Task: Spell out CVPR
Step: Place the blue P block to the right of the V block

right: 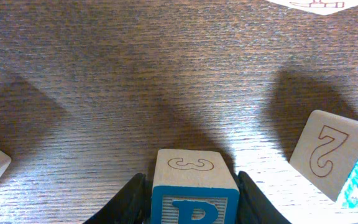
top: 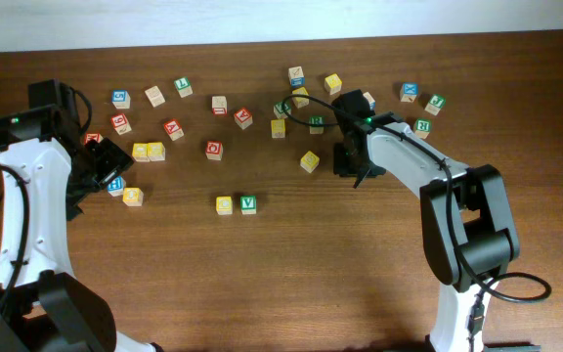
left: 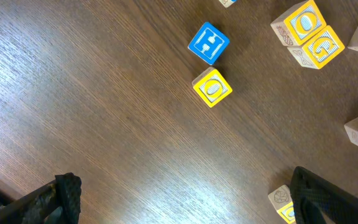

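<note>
The P block (right: 194, 202) is gripped in the closed right claw (top: 352, 161), right of centre, presumably for carrying to the yellow block (top: 224, 204) and green block (top: 249, 203) set side by side on the counter (top: 291, 274), while the left claw (left: 188, 196) is held wide open, empty.

Overhead, the table (top: 291, 264) is evenly and fairly brightly lit. The blocks throw only short, soft shadows, and a white strip beyond the far edge is blown out. In the left wrist view a pale sheen washes the wood and the yellow block (left: 212, 88) is crisp. The left fingers (left: 64, 196) seem slightly soft, though they are too dark to judge. The right wrist close-up shows glare beside the blue-lettered block (right: 194, 190), with broad, soft shadows fanning away.
</note>
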`<move>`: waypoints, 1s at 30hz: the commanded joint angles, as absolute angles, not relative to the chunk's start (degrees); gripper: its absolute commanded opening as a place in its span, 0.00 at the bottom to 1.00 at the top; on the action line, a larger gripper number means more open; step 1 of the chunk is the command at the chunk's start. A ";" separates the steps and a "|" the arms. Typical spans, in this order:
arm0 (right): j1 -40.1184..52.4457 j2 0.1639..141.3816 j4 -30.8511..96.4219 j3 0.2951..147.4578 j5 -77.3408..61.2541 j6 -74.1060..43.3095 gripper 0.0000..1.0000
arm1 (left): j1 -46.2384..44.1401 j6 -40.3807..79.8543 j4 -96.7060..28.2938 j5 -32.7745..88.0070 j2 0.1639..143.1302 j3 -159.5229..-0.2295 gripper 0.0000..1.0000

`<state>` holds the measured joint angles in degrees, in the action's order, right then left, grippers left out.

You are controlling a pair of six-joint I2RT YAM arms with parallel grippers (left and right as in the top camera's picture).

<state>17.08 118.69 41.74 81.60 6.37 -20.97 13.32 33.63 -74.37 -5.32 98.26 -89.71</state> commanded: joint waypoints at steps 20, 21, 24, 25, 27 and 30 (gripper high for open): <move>37.80 112.09 47.09 82.17 -2.68 -30.63 0.21 | 13.67 33.58 -74.43 -5.34 97.80 -90.00 0.99; 38.35 113.01 46.00 82.17 -2.59 -32.05 0.21 | 13.67 33.58 -74.43 -5.34 97.80 -90.00 0.99; 40.10 115.57 44.58 82.13 -2.52 -32.03 0.21 | 13.67 33.58 -74.43 -5.34 97.80 -90.00 0.99; 40.64 116.31 43.40 82.06 -2.48 -31.90 0.22 | 13.67 33.58 -74.43 -5.34 97.80 -90.00 0.99; 40.86 117.47 42.24 82.04 -1.89 -31.86 0.22 | 13.67 33.58 -74.43 -5.34 97.80 -90.00 0.99; 40.86 119.09 39.22 82.00 -1.45 -32.05 0.22 | 13.67 33.58 -74.43 -5.34 97.80 -90.00 0.99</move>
<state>40.45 117.75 40.25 82.21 -2.48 -31.51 13.32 33.63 -74.39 -5.30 98.26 -89.71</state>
